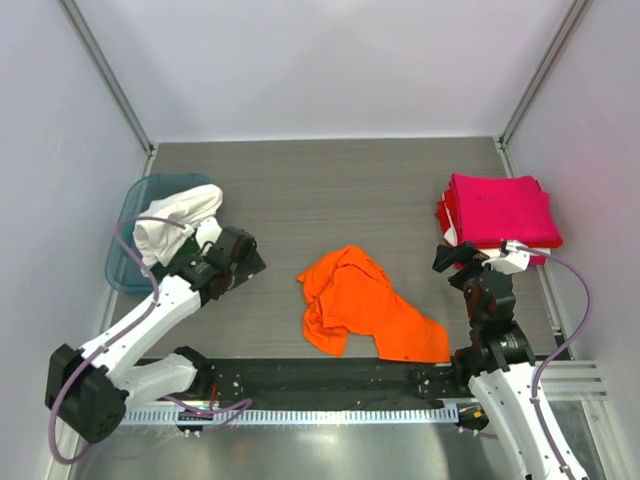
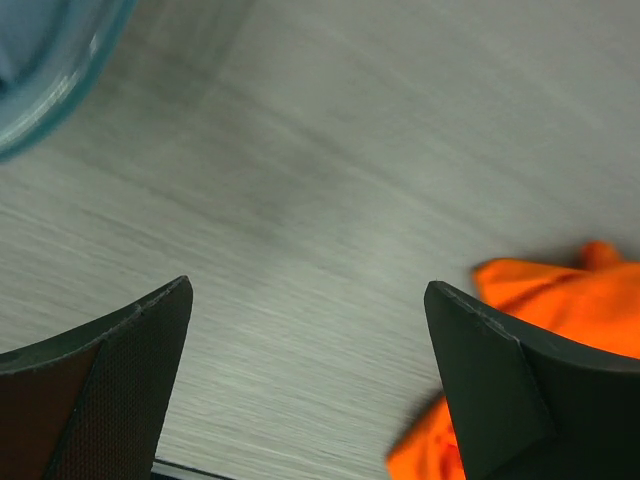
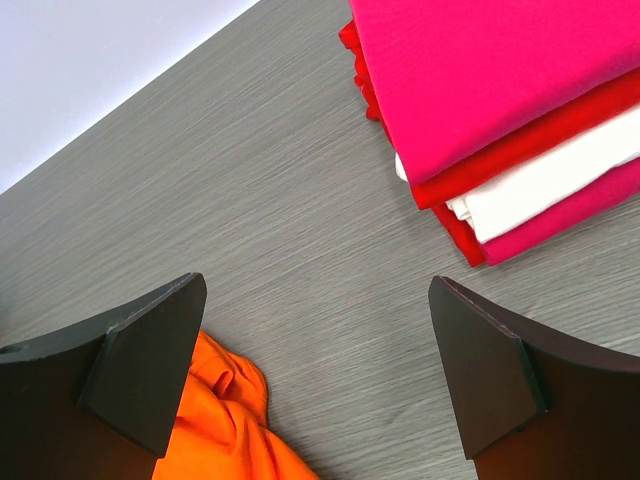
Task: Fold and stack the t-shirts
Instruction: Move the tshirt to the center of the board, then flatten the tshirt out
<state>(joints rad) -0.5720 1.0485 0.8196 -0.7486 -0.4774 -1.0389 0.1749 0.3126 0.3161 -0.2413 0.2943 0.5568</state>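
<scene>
A crumpled orange t-shirt (image 1: 365, 305) lies in the middle of the table; it shows at the lower right of the left wrist view (image 2: 560, 300) and the lower left of the right wrist view (image 3: 215, 425). A folded stack of pink, red and white t-shirts (image 1: 497, 212) sits at the right, also in the right wrist view (image 3: 510, 110). My left gripper (image 1: 250, 258) is open and empty, left of the orange shirt (image 2: 308, 300). My right gripper (image 1: 450, 262) is open and empty, between the orange shirt and the stack (image 3: 315, 300).
A teal basket (image 1: 130, 235) at the left holds a white t-shirt (image 1: 178, 212); its rim shows in the left wrist view (image 2: 50, 80). White walls enclose the table. A black strip and metal rail (image 1: 320, 400) run along the near edge.
</scene>
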